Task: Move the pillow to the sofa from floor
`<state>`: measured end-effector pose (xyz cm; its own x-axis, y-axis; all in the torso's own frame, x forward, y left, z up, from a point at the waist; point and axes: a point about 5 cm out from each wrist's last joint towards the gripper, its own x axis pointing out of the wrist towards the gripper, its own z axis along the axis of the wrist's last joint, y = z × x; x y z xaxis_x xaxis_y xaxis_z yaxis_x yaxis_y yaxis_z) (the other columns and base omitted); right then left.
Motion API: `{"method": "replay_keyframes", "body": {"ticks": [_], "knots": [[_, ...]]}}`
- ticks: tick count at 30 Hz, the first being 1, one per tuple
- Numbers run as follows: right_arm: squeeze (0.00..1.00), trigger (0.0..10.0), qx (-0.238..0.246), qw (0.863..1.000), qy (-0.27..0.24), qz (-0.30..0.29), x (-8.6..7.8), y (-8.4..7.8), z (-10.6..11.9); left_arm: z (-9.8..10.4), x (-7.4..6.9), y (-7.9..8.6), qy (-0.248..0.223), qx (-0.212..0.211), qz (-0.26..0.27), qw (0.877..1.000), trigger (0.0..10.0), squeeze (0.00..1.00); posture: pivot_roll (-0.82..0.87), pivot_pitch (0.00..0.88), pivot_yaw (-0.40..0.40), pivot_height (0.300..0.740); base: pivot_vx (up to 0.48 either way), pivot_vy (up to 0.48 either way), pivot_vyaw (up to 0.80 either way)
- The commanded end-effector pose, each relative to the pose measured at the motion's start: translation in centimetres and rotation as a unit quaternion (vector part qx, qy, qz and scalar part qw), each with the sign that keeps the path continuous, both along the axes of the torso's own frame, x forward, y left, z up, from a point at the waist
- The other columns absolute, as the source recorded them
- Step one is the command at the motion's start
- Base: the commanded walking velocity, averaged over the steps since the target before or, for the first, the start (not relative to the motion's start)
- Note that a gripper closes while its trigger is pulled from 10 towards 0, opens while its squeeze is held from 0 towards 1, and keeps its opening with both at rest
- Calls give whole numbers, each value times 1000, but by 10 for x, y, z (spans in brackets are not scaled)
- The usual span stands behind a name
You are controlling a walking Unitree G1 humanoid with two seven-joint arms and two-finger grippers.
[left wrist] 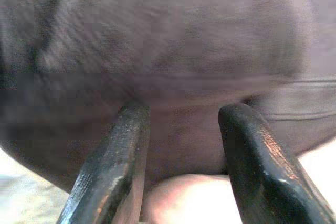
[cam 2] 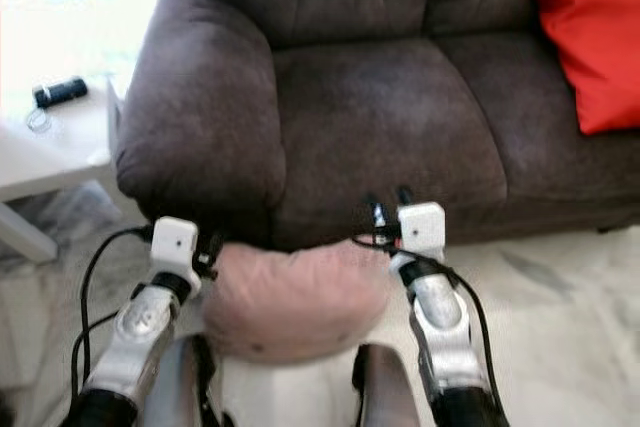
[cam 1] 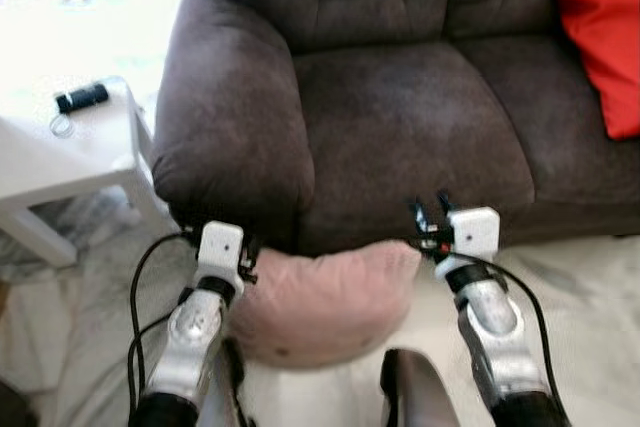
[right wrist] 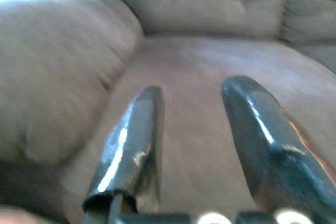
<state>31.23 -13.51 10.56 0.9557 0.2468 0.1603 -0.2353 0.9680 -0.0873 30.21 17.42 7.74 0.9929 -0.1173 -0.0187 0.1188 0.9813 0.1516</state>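
Red cushion (cam 1: 603, 27) lies on the brown sofa (cam 1: 400, 117).

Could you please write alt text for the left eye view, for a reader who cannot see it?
A soft pink pillow lies on the floor below the robot's left gripper and right gripper, just before a dark brown fabric sofa. A red cushion lies on its right.

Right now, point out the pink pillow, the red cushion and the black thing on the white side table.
pink pillow (cam 1: 320, 297), left eye view, middle of its top face.
red cushion (cam 1: 605, 27), left eye view, centre of its visible part.
black thing (cam 1: 82, 97), left eye view, its middle.
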Motion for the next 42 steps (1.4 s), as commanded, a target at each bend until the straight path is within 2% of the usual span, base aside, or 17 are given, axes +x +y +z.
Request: {"method": "replay_keyframes", "body": {"ticks": [1,7,8,9,11,16,17,23,27,31,34,39,40,41,42], "knots": [[0,10000,-8,1000,13,-21,-3,-16,-6,-3,0,-12,8,-10,-14,1000,10000,0,28,143,-36,519,319,0,0],[0,10000,-10,1000,13,-20,-3,-17,-7,-17,-2,-14,55,-6,-39,998,10000,0,28,144,-36,519,0,0,0],[0,10000,-10,1000,13,-20,-3,-17,-7,-26,-4,-13,85,-12,-47,995,10000,0,28,144,-35,519,0,0,0],[0,10000,-11,1000,13,-20,-3,-17,-7,-29,-5,-13,96,-7,-50,994,10000,0,27,144,-35,519,0,0,0],[0,10000,-11,1000,13,-20,-3,-17,-7,-41,-9,-10,138,11,-54,989,10000,0,27,146,-35,519,0,0,0],[0,10000,-11,1000,13,-20,-4,-17,-7,-52,-12,0,174,7,-19,985,10000,0,28,147,-36,519,0,0,0],[0,10000,-11,1000,13,-20,-4,-17,-7,-56,-13,2,187,-10,-9,982,10000,0,27,149,-37,519,0,0,0],[0,10000,-10,1000,12,-18,-3,-17,-6,-63,-9,6,215,-35,6,976,10000,0,24,153,-43,519,0,0,0],[0,10000,-7,1000,10,-18,-3,-17,-6,-67,-7,8,229,-33,15,973,10000,0,20,154,-43,519,0,0,0],[0,10000,-7,1000,11,-18,-3,-17,-6,-68,-4,14,233,-42,50,970,10000,0,16,155,-43,519,0,0,0],[0,10000,-7,1000,11,-18,-4,-17,-6,-71,-3,17,243,-59,75,965,10000,0,16,157,-43,519,0,0,0],[0,10000,0,1000,7,-13,-4,-16,-3,-74,-4,17,251,-126,105,954,10000,0,14,161,-46,519,0,0,0],[0,10000,0,1000,6,-13,-4,-15,-3,-74,-3,16,248,-134,105,953,10000,67,13,162,-45,519,0,0,0],[0,10000,-1,1000,6,-13,-4,-16,-3,-74,-3,16,247,-138,104,954,10000,67,13,162,-45,519,0,0,0],[0,10000,-1,1000,6,-13,-4,-16,-3,-73,-3,16,246,-138,104,954,10000,1000,13,161,-46,519,0,0,0]]}}
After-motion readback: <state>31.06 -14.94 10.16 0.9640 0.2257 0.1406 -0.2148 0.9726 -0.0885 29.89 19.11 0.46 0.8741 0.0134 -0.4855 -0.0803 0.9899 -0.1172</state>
